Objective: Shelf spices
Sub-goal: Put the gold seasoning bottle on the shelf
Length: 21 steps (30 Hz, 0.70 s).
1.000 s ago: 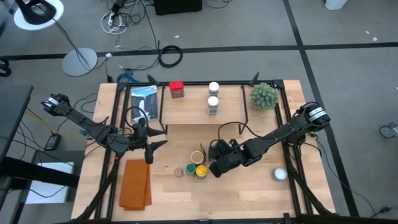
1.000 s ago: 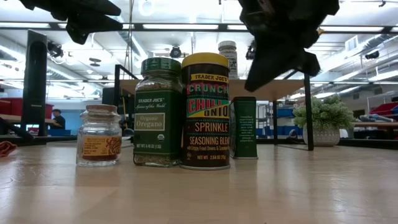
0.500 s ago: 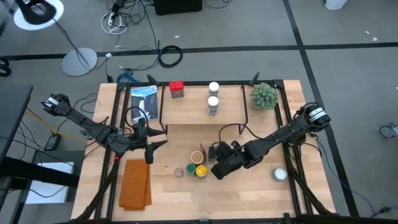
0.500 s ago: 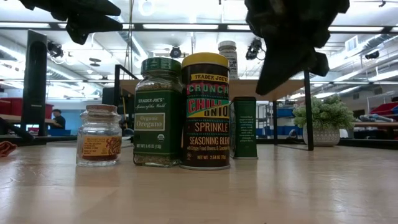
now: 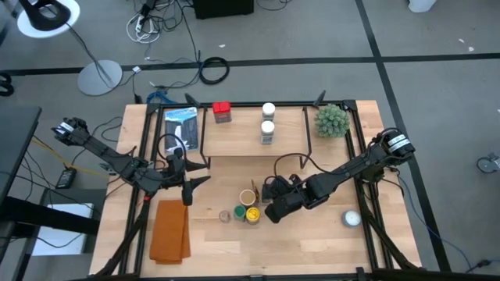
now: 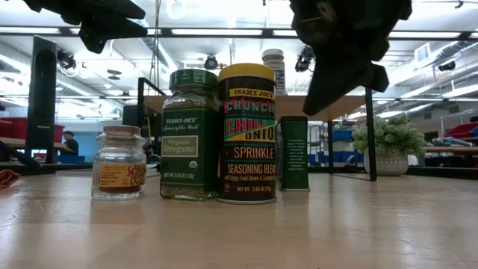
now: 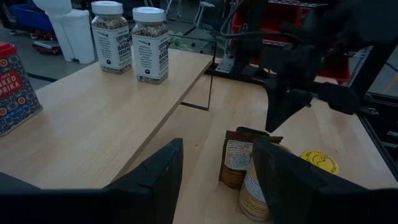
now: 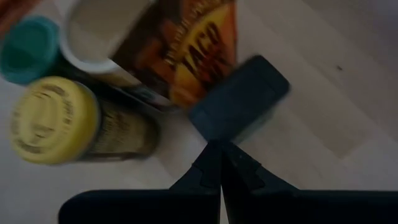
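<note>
The right gripper (image 5: 270,211), jaws closed and empty, hovers above the small dark box (image 8: 239,98) near the surface's middle, beside the yellow-lidded cylindrical jar (image 5: 252,213); descending closed risks toppling this cluster

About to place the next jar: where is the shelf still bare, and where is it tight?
The shelf is bare between the red tin and the two white-lidded jars, and from those jars to its right edge beside the plant. It is crowded on the table, where the right hand hangs by the jar cluster.
</note>
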Tool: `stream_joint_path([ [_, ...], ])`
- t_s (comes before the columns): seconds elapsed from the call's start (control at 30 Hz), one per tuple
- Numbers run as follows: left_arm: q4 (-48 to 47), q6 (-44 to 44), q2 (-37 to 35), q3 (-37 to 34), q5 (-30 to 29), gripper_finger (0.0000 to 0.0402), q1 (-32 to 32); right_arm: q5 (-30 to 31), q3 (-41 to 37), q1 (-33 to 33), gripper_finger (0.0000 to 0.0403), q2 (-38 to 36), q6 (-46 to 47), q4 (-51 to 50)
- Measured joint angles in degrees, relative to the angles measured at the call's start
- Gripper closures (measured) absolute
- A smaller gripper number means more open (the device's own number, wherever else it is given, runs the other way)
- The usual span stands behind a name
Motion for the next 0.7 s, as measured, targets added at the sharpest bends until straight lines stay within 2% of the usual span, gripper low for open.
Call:
stream_joint_path([
  [0.2,0.0,0.0,0.0,0.0,0.0,0.0204,0.0,0.0,0.0,0.0,0.0403,0.0,1.9,-2.8],
  [0.47,0.0,0.0,0.0,0.0,0.0,0.0204,0.0,0.6,0.0,0.9,0.0403,0.0,-1.1,6.2],
  [0.7,0.0,0.0,0.0,0.0,0.0,0.0204,0.0,1.1,0.0,-0.5,0.0403,0.0,-0.2,1.8],
])
